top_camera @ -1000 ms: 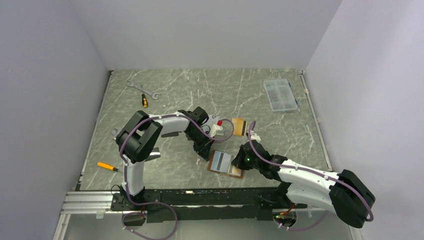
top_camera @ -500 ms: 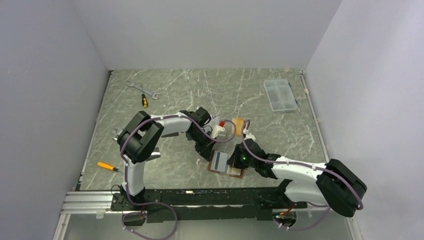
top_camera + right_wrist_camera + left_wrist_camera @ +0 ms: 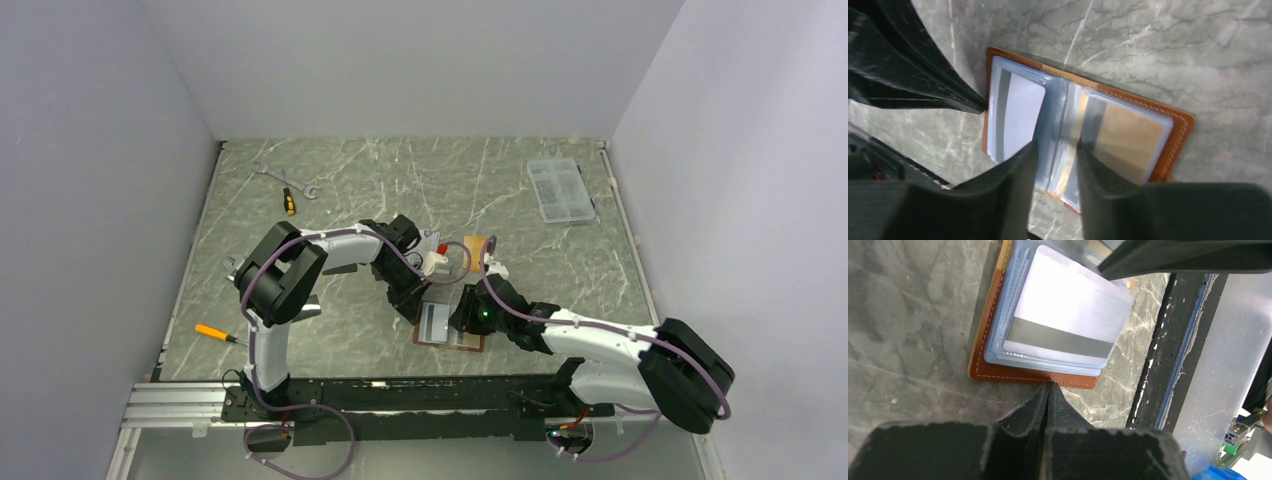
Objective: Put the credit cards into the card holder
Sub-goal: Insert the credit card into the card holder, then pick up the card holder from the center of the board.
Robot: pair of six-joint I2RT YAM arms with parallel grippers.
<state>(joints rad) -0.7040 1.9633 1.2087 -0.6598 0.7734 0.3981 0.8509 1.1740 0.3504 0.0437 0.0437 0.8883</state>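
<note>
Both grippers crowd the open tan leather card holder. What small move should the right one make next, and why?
Probably close the right gripper on the clear sleeve leaf between its fingers. It straddles the tan leather card holder's middle fold, open, while the shut left gripper touches its edge; the silver-grey striped card already sits in a sleeve.

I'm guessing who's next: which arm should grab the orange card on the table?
Right: the right gripper is open over the card holder; the left gripper is shut against its edge.
</note>
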